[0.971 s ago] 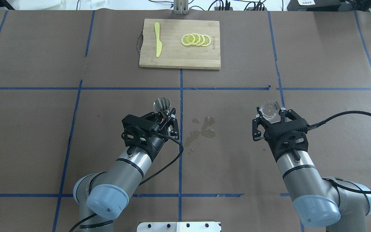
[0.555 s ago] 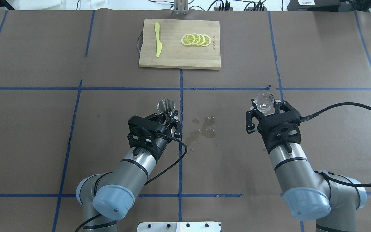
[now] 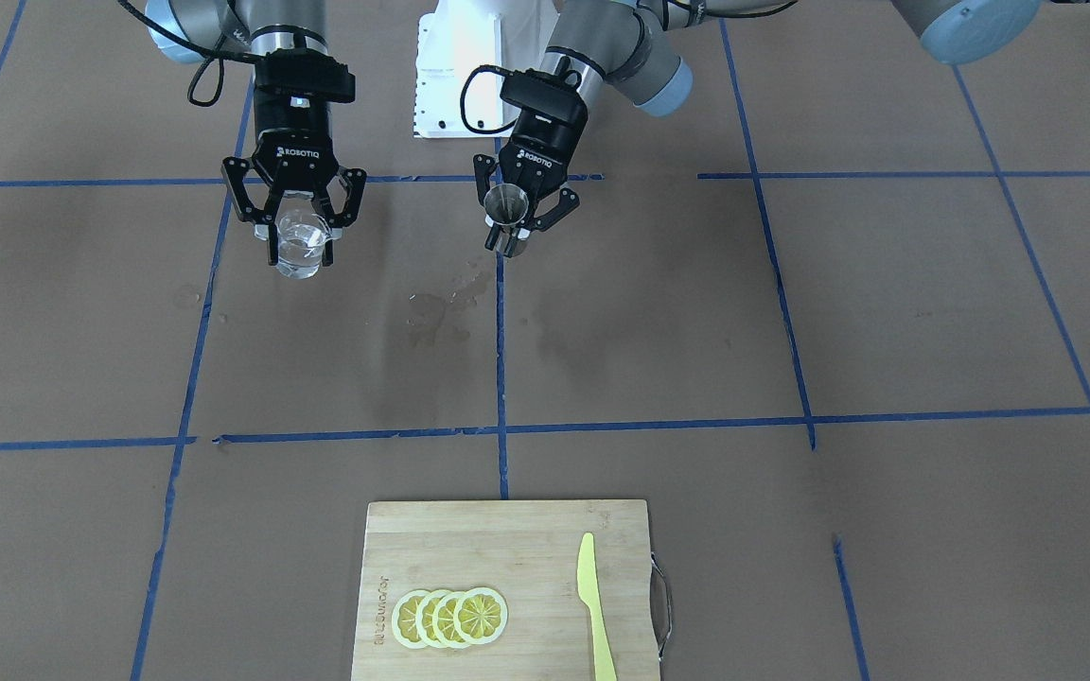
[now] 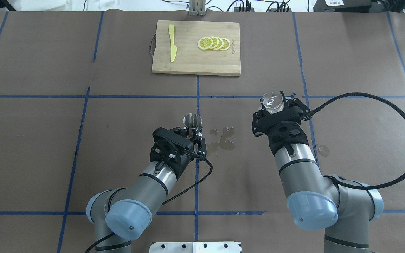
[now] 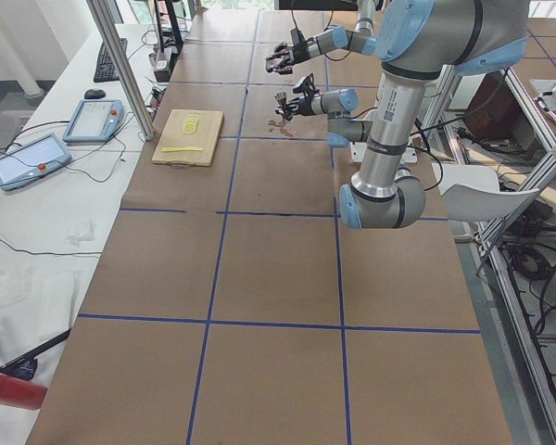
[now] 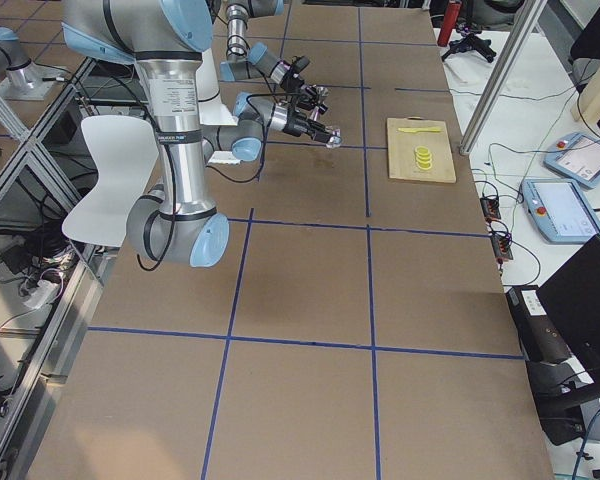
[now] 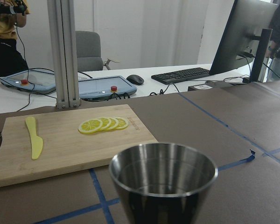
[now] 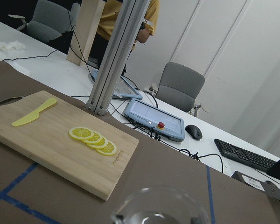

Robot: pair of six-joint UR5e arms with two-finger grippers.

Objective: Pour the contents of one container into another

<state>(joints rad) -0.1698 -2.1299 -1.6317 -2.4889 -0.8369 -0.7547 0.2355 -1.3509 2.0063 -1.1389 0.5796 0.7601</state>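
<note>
The left gripper (image 4: 192, 133) is closed around the steel jigger (image 4: 192, 121), holding it upright just left of the wet spill (image 4: 223, 140). The right gripper (image 3: 303, 232) clasps the clear glass cup (image 3: 300, 252), liquid inside, right of the spill.

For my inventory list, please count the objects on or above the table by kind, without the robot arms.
Glass cup: 1
Metal jigger: 1
Cutting board: 1
Yellow knife: 1
Lemon slices: 4
Total: 8

right claw (image 6: 327, 133): holds glass cup (image 6: 333, 139) | cutting board (image 6: 405, 168): lemon slices (image 6: 422, 157), yellow knife (image 6: 417, 128) on top
</note>
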